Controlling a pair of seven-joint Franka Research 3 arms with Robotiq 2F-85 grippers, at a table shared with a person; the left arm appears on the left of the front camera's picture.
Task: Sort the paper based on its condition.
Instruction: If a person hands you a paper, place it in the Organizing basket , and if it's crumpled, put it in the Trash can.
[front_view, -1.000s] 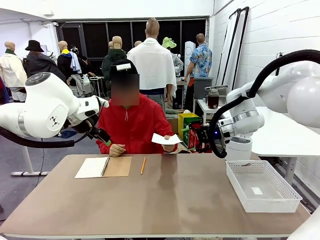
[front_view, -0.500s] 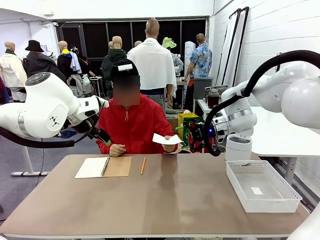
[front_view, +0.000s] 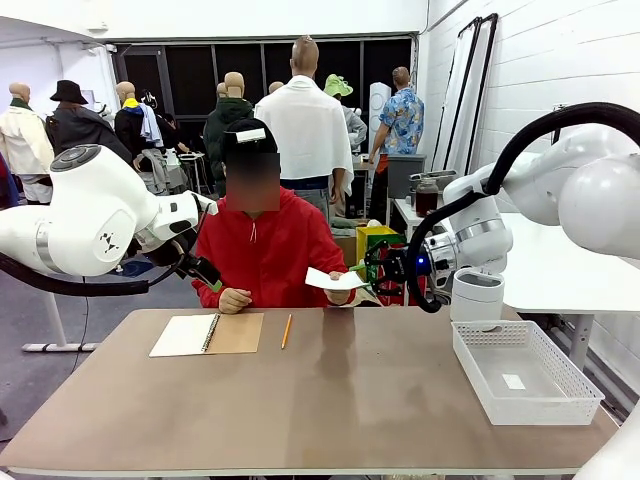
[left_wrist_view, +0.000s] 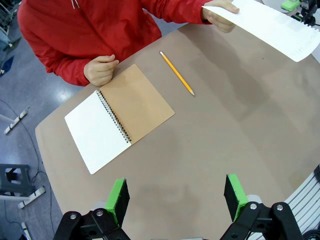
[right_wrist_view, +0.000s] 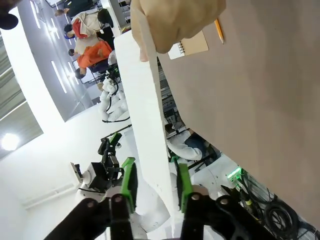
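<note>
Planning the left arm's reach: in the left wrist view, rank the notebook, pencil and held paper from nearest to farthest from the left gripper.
1. Notebook, open, just ahead of the left gripper.
2. Pencil, beyond the notebook's cover.
3. Paper, in the person's hand at the far edge.

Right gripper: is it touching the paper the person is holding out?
Cannot tell. The right wrist view shows the paper running between the pads of the right gripper, jaws partly open, but no plain contact or gap.
</note>
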